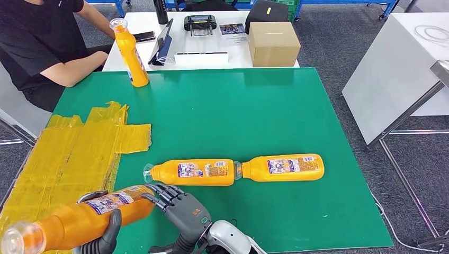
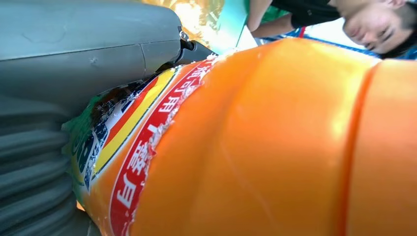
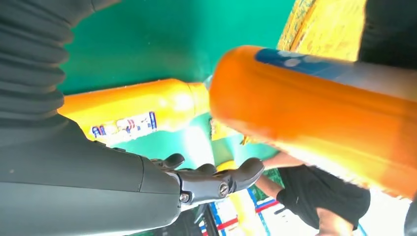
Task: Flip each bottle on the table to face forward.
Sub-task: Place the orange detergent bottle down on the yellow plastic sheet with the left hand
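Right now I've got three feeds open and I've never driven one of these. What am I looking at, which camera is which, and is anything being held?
This is a two-armed humanoid. The wide picture is from its head, looking down at a green table. The other two come from cameras behind each wrist, so they look turned and very close.

The left robot hand holds an orange bottle lifted at the near left corner; the left wrist view shows that bottle's label pressed against the grey hand. The right robot hand reaches toward that bottle's base with fingers spread. I cannot tell if it touches.

Two more orange bottles lie on their sides in a row, neck to base. A fourth bottle stands upright at the far edge, beside a seated person. Yellow tape patches cover the table's left side.
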You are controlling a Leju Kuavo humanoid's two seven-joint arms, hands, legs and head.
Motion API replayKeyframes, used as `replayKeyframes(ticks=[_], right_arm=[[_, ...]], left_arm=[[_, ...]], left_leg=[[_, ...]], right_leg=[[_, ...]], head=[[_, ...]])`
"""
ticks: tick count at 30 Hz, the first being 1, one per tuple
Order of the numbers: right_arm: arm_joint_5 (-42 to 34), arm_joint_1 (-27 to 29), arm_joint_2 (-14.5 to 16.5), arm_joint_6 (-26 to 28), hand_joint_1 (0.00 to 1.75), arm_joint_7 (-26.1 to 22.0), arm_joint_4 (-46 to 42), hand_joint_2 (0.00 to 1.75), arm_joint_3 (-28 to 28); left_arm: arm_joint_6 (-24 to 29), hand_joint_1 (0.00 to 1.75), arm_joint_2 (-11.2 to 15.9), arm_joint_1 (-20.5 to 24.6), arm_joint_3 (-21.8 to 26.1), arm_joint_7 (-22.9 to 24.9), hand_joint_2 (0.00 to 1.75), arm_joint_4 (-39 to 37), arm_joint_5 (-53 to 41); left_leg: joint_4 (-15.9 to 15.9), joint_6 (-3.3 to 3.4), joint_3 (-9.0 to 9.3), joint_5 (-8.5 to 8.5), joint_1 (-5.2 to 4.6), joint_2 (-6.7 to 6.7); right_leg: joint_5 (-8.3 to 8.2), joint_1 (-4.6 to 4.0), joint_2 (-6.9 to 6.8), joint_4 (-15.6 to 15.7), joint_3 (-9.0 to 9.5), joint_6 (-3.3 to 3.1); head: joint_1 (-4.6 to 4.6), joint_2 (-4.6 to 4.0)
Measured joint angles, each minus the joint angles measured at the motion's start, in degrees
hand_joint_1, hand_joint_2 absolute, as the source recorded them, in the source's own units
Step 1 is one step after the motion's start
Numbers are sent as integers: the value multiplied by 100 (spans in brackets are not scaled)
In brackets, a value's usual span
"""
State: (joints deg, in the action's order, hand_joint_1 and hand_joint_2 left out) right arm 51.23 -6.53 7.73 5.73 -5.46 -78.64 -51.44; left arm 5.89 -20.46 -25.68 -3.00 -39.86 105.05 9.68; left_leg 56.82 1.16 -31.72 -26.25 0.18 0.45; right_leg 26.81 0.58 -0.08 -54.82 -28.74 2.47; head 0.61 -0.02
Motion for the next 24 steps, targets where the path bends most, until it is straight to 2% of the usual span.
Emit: replayKeyframes(ticks=[24], right_arm=[[4, 65, -8, 1, 0, -1, -186, 0, 116]], left_arm=[[14, 175, -1, -1, 77, -5, 175, 157, 0]], left_leg=[[0, 0, 1, 0, 0, 0]], right_leg=[[0, 0, 0, 0, 1, 0]], head=[[0, 0]])
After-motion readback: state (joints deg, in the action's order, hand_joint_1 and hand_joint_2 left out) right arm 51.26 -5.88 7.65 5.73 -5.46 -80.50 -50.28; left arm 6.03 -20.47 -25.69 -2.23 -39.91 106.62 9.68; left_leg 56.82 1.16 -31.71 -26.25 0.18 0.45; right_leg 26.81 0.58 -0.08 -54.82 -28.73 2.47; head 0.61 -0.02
